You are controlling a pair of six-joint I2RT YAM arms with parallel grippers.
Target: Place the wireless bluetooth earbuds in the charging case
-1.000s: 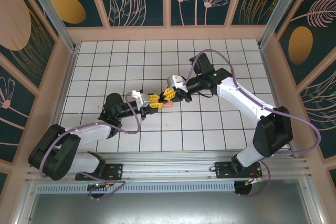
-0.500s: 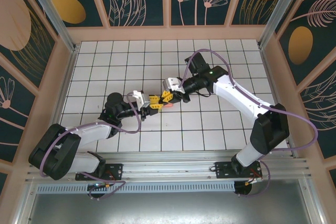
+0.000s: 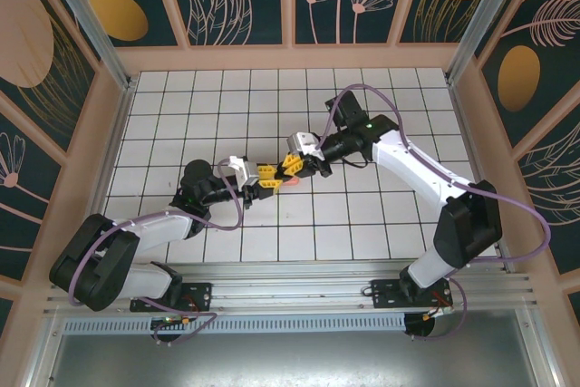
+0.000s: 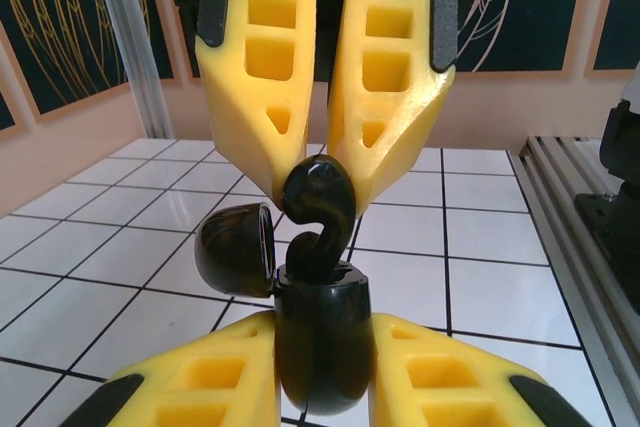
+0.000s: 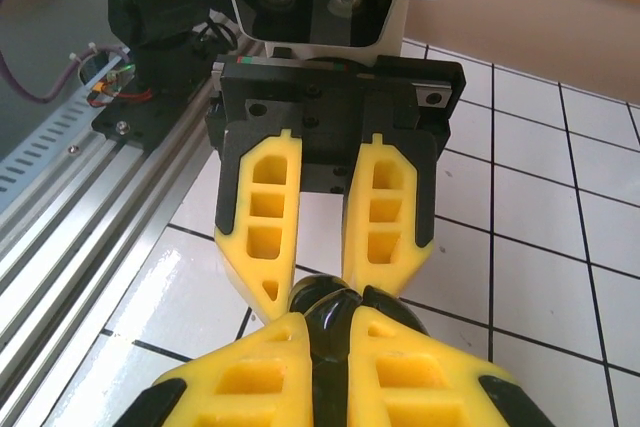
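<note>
My left gripper (image 4: pixel 322 352) is shut on a black charging case (image 4: pixel 320 377), which stands upright with its lid (image 4: pixel 235 247) swung open to the left. Coming from the opposite side, my right gripper (image 4: pixel 322 179) is shut on a black earbud (image 4: pixel 318 202). The earbud's stem reaches down into the case's open top. In the right wrist view my right gripper (image 5: pixel 335 332) pinches the earbud (image 5: pixel 335 357), with the left gripper's fingers (image 5: pixel 260 237) just beyond. From above, the left gripper (image 3: pixel 268 177) and right gripper (image 3: pixel 293 166) meet tip to tip at mid-table.
A small salmon-pink piece (image 3: pixel 292 182) lies on the white tiled floor (image 3: pixel 381 215) right beside the two grippers. An aluminium rail (image 3: pixel 290 296) runs along the near edge. Pink walls (image 3: pixel 290 58) fence in the tiled area.
The right arm nudged a little to the left and came back. Both grippers stay tip to tip with their grips unchanged.
</note>
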